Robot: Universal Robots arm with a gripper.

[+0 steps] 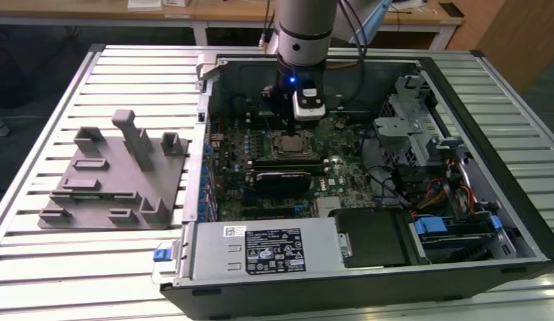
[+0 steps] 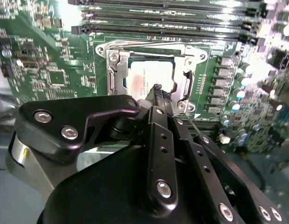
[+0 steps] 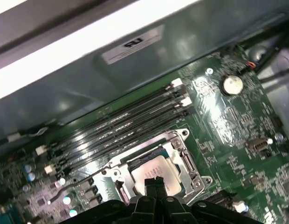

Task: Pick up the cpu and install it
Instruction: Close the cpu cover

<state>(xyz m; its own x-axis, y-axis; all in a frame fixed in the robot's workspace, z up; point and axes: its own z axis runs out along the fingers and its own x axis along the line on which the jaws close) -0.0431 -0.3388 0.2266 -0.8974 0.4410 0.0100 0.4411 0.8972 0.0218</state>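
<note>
Your gripper point(image 3: 154, 182), fingers point(image 3: 148, 185) pressed together and empty, hangs just above the cpu point(image 3: 156, 168), which looks already seated in the socket point(image 1: 277, 152), ten o'clock of the case's point(image 1: 348, 294) middle in the exterior view.

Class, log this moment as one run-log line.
silvery-white square cpu: lying in metal socket on green motherboard | gripper: shut, over cpu

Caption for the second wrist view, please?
Gripper poised over the cpu lying in the socket of the motherboard.
</note>
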